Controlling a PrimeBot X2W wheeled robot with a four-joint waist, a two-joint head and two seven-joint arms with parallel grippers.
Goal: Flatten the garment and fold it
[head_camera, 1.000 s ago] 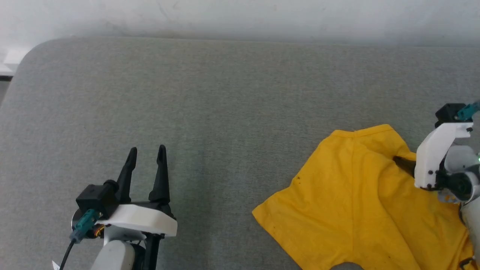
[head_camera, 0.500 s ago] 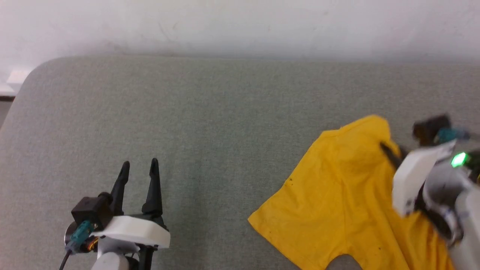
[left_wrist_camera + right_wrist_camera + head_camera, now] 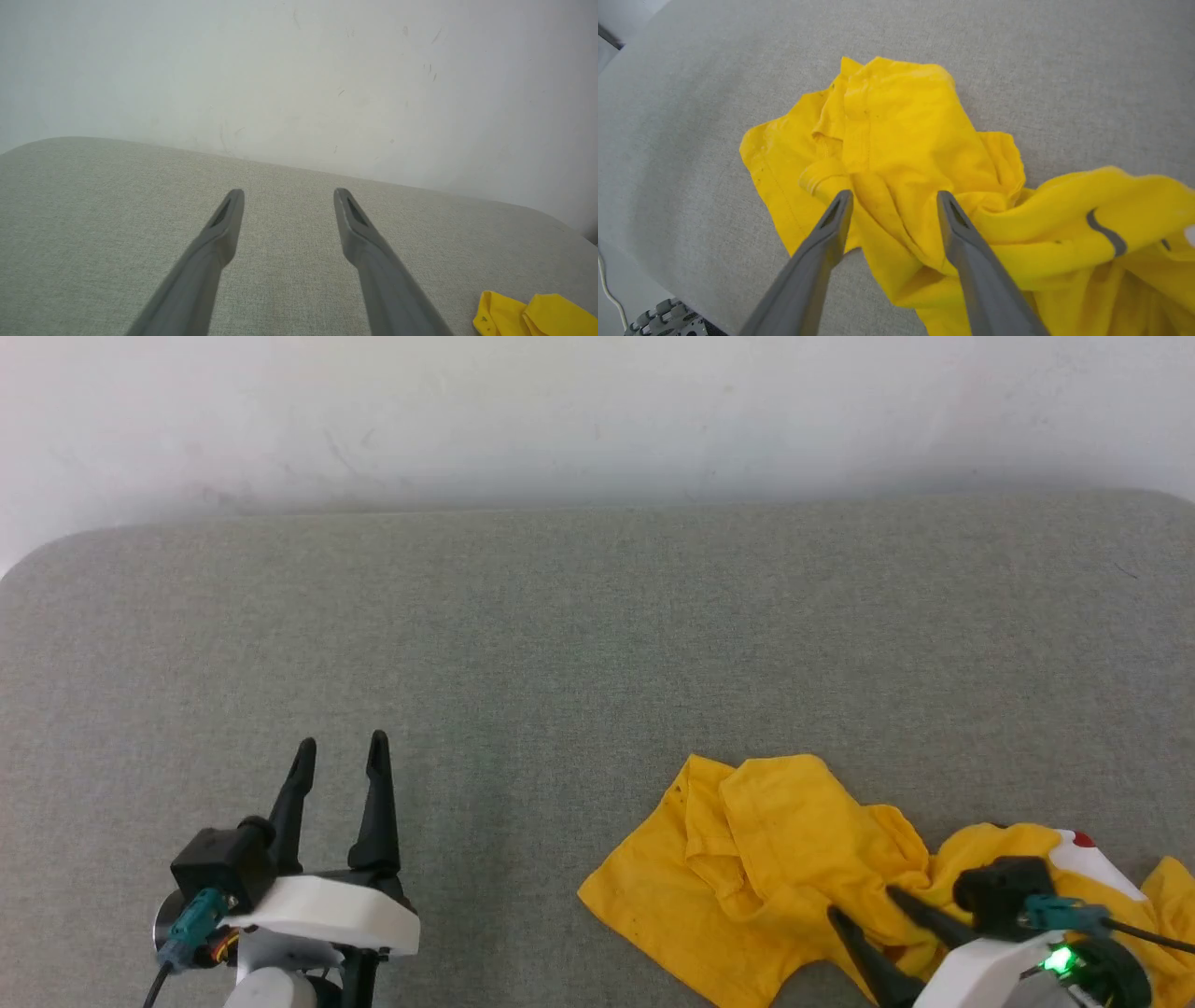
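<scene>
The garment [image 3: 766, 840], a bright yellow t-shirt, lies crumpled and folded over itself at the near right of the grey table [image 3: 560, 644]. A bit of white and red print [image 3: 1074, 845] shows at its right end. My right gripper [image 3: 861, 902] hovers over the shirt's near edge. In the right wrist view the right gripper [image 3: 894, 193] stands open above the rumpled garment [image 3: 901, 126], with no cloth pinched between its fingers. My left gripper [image 3: 341, 744] is open over bare table at the near left, well apart from the shirt. The left wrist view catches a corner of the garment [image 3: 532, 315] at the bottom right.
A white wall [image 3: 597, 411] runs along the table's far edge. The table's far left corner [image 3: 37, 555] is rounded. The right wrist view has the table's near edge [image 3: 658, 275] at lower left, with floor and a grey toothed part [image 3: 658, 322] below it.
The camera has shifted. The shirt, spread fairly flat before, is now bunched and folded over. My right gripper came off its right side to its near edge, jaws now apart. The left gripper stayed put.
</scene>
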